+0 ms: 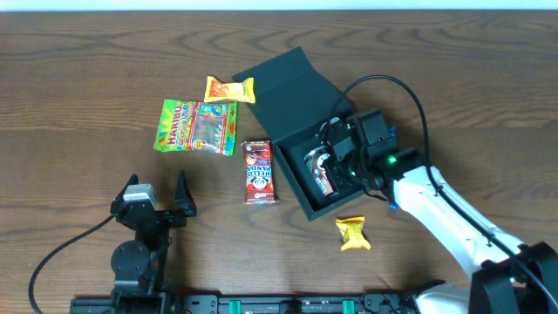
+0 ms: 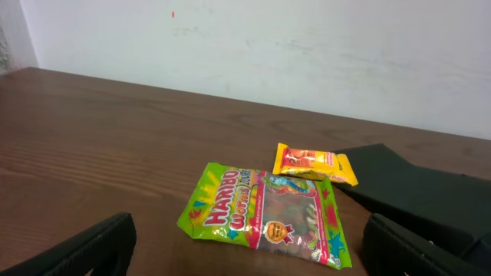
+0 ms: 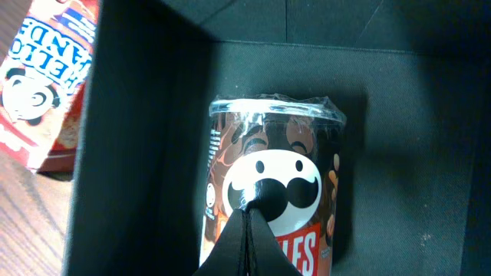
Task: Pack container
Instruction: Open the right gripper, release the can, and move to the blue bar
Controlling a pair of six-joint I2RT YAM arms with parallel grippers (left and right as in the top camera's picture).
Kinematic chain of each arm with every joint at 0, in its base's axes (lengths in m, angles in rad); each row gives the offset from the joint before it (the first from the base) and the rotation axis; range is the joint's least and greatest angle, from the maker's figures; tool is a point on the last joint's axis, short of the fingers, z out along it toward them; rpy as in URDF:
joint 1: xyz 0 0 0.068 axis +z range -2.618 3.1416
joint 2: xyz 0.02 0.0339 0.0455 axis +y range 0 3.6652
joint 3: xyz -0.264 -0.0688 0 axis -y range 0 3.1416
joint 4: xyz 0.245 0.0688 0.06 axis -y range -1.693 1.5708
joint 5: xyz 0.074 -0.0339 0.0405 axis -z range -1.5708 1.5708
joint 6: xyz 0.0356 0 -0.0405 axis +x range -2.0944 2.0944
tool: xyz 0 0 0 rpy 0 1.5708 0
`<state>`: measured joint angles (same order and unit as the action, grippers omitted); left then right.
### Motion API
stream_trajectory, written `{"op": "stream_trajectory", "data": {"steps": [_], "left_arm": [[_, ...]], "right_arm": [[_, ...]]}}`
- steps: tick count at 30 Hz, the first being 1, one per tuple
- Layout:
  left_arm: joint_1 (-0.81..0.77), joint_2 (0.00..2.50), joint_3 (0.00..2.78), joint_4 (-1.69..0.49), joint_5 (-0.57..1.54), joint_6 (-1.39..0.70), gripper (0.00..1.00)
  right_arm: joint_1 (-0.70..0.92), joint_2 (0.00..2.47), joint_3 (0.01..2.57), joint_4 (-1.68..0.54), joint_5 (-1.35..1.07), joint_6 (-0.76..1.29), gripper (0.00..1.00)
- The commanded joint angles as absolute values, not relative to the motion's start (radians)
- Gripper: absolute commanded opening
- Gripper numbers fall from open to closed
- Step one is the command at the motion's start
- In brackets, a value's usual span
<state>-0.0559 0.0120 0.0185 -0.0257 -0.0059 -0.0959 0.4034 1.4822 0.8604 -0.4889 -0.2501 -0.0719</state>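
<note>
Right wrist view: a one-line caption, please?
Shut right gripper over a chips can lying in the dark box; biscuit packet outside its wall.

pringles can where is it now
In the overhead view the Pringles can lies inside the open container, right of centre, under the right end effector, with the Hello Panda packet beside the container.

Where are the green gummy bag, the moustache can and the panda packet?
Green plastic Haribo gummy bag point(image 2: 265, 222): left wrist view, bag's middle.
Small round Pringles can point(image 3: 278, 175): right wrist view, white face.
Red Hello Panda packet point(image 1: 259, 172): overhead view, packet's middle.
</note>
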Motion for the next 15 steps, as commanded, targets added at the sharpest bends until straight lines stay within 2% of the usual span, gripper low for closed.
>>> {"op": "stream_trajectory", "data": {"steps": [1,7,15], "left_arm": [[-0.052,0.004,0.004,-0.076,-0.006,-0.082,0.95],[-0.052,0.004,0.004,-0.076,-0.007,-0.082,0.95],[-0.052,0.004,0.004,-0.076,-0.007,-0.082,0.95]], "right_arm": [[0.413,1.515,0.855,-0.484,-0.236,-0.087,0.01],[0.413,1.555,0.858,-0.460,-0.236,-0.102,0.01],[0.413,1.473,0.924,-0.519,-0.232,-0.102,0.01]]}}
